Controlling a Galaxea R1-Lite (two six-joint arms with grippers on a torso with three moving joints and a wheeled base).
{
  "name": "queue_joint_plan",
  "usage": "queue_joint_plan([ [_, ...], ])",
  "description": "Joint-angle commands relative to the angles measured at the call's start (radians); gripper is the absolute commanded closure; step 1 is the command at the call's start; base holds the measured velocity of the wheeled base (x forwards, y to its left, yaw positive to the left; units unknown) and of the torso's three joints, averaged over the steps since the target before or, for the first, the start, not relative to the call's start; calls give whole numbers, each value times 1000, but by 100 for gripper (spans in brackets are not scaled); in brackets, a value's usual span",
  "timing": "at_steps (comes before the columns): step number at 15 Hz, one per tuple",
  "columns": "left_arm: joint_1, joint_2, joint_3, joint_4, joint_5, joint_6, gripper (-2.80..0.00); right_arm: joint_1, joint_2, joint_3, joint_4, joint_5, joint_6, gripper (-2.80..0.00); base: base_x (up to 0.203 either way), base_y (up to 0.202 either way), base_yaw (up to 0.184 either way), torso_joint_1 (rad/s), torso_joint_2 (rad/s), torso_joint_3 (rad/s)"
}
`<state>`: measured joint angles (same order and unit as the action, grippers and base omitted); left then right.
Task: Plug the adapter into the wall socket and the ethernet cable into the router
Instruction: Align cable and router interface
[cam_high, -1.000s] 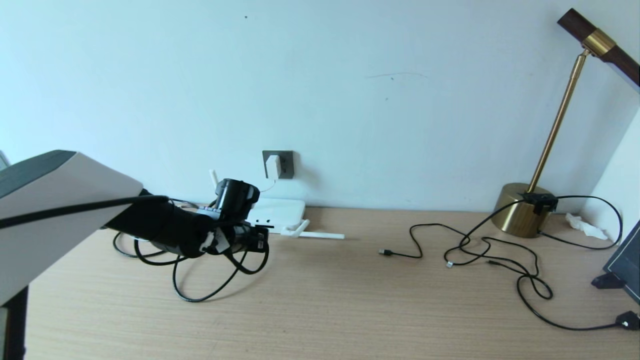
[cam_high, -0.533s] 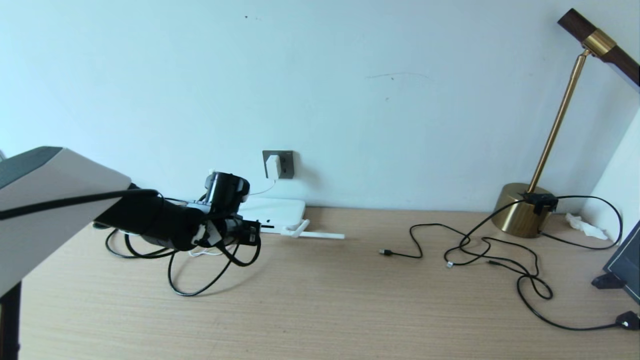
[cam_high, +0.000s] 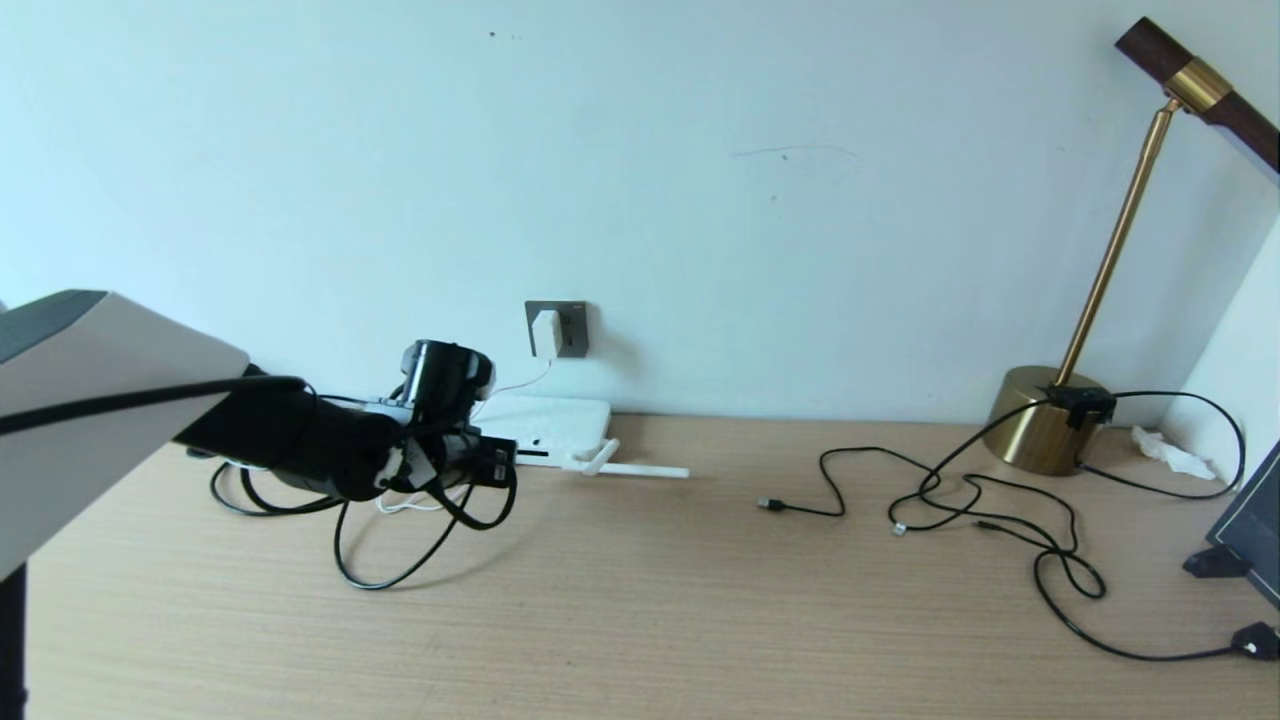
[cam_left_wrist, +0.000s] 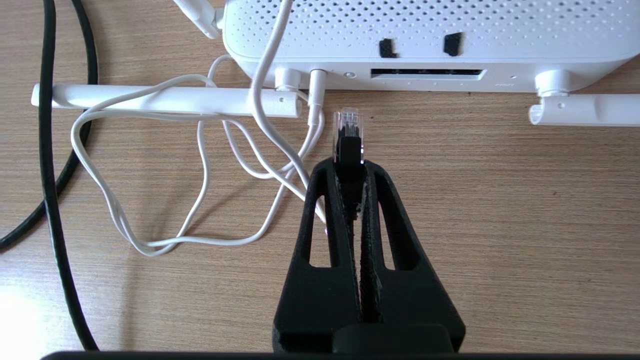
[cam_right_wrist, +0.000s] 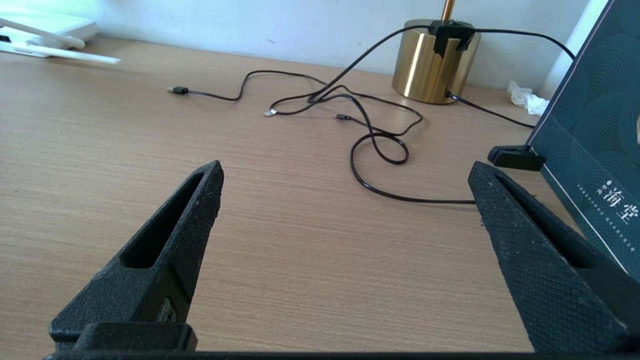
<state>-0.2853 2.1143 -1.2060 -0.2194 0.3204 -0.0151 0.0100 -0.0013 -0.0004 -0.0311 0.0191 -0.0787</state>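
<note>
The white adapter (cam_high: 546, 332) sits in the dark grey wall socket (cam_high: 571, 328), its thin white cord (cam_left_wrist: 200, 165) looping over the desk to the router. The flat white router (cam_high: 545, 425) (cam_left_wrist: 425, 30) lies against the wall with its front antennas folded down. My left gripper (cam_high: 505, 463) (cam_left_wrist: 350, 167) is shut on the ethernet cable's clear plug (cam_left_wrist: 347, 125), which hangs just short of the router's port edge, left of the long dark port slot (cam_left_wrist: 427, 73). The black ethernet cable (cam_high: 400, 560) loops below the arm. My right gripper (cam_right_wrist: 345, 175) is open over bare desk, out of the head view.
Thin black USB cables (cam_high: 960, 500) sprawl over the desk's right side by a brass lamp base (cam_high: 1040, 430). A dark box (cam_right_wrist: 595, 150) stands at the far right with crumpled tissue (cam_high: 1170, 452) behind it. A router antenna (cam_high: 640, 469) lies along the desk.
My left arm has pulled back leftward and slightly toward the wall with the ethernet plug, dragging the black cable loop along. The right gripper shows no change.
</note>
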Motion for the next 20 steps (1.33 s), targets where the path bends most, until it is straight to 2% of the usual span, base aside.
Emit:
queue_joint_plan([
  [1, -1, 11, -6, -2, 1, 0, 0, 1, 1, 11, -1, 1, -1, -280, 0, 0, 0, 0, 0, 0],
  [12, -25, 62, -38, 0, -31, 21, 0, -1, 1, 11, -1, -1, 0, -280, 0, 0, 0, 0, 0, 0],
  [20, -28, 120, -84, -2, -33, 2, 0, 1, 1, 11, -1, -1, -1, -280, 0, 0, 0, 0, 0, 0],
])
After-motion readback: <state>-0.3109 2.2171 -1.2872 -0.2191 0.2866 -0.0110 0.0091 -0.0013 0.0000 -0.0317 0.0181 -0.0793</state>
